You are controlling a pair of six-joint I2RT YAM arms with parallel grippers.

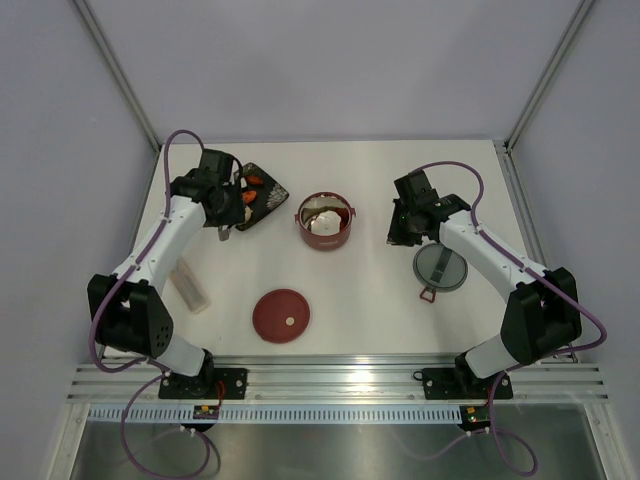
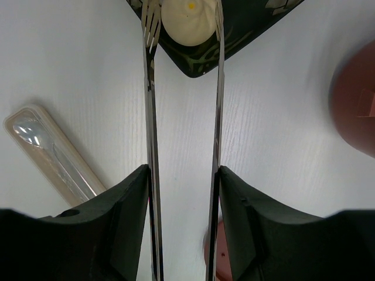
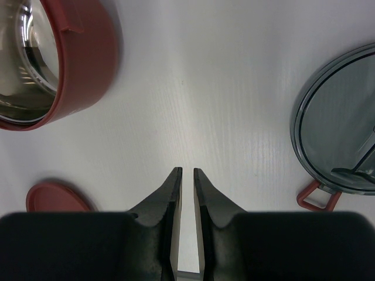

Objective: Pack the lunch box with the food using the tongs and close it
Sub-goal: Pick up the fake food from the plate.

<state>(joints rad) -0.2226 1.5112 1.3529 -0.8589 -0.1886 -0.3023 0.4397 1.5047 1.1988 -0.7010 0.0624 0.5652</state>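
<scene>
Lunch box (image 1: 325,243) sits centre of the top view, open, w/ something white showing inside, so I'd judge at least one piece is packed already; can't tell which. Rest of the food is on the black tray (image 1: 272,196) at upper left: orange-red bits (image 1: 255,181) by its top edge, and in the left wrist view a pale round piece (image 2: 186,20) w/ a yellow dot at top centre. My left gripper (image 2: 184,172) has the tongs (image 2: 150,117), fingers approx halfway apart and pressed on the outsides of the two arms. Tong tips stand either side of that pale round piece, not pinching it as far as I can see. I read this as mid-pick, item no. 2 or so. Over at centre right, the right gripper (image 3: 187,172) hovers above the table (image 3: 234,88) beside the pot, jaws all but closed, thin slit, nothing in them. Both lids are off and well apart from the pot: the red lid (image 1: 281,315) at lower centre, the grey lid (image 1: 440,268) w/ its red loop at right. At left, the cutlery case (image 1: 188,285) lies untouched. Left to do, by my reckoning: squeeze, carry, drop, repeat for the orange-red bits, then lids on. Maybe a third in, closing not begun.
</scene>
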